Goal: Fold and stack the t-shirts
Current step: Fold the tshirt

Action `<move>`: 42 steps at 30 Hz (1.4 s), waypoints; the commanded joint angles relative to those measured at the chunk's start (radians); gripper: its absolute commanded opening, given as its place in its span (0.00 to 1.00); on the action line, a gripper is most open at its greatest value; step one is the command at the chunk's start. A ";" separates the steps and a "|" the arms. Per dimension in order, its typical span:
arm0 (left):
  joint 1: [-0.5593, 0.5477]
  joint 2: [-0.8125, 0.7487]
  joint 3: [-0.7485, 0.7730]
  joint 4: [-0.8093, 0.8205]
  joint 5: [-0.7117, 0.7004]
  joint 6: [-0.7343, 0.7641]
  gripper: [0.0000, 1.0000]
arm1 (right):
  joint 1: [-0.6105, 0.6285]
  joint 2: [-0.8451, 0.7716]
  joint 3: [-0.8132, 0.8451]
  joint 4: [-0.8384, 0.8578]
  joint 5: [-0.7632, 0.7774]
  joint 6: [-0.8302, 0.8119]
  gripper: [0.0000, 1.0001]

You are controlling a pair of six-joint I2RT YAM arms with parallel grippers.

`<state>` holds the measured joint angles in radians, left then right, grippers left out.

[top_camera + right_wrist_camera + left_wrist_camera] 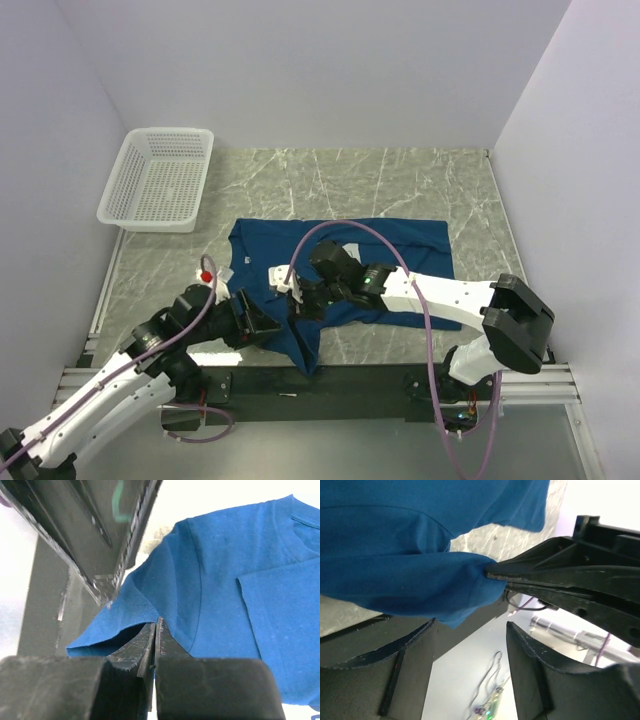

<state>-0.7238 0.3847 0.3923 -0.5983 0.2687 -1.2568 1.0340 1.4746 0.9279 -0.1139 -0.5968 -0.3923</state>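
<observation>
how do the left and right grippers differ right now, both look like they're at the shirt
The left gripper has its jaws apart; the right gripper has its jaws shut. The right gripper pinches a fold of the t-shirt; the left gripper grips nothing, with the bunched cloth just beyond its fingers. Shared: both have black fingers and meet at the t-shirt's near edge.

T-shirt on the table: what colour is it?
The t-shirt is blue; the right wrist view shows it best.
</observation>
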 commanded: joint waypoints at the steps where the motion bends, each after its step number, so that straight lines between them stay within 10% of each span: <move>1: -0.003 0.067 0.011 0.109 0.073 0.120 0.62 | -0.012 -0.013 0.005 0.043 -0.060 0.027 0.00; 42: -0.055 0.310 0.345 -0.020 0.044 0.617 0.62 | -0.080 0.041 0.071 -0.055 -0.261 0.001 0.01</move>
<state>-0.7715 0.7322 0.6670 -0.6029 0.3305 -0.7483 0.9630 1.5024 0.9485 -0.1528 -0.8074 -0.3649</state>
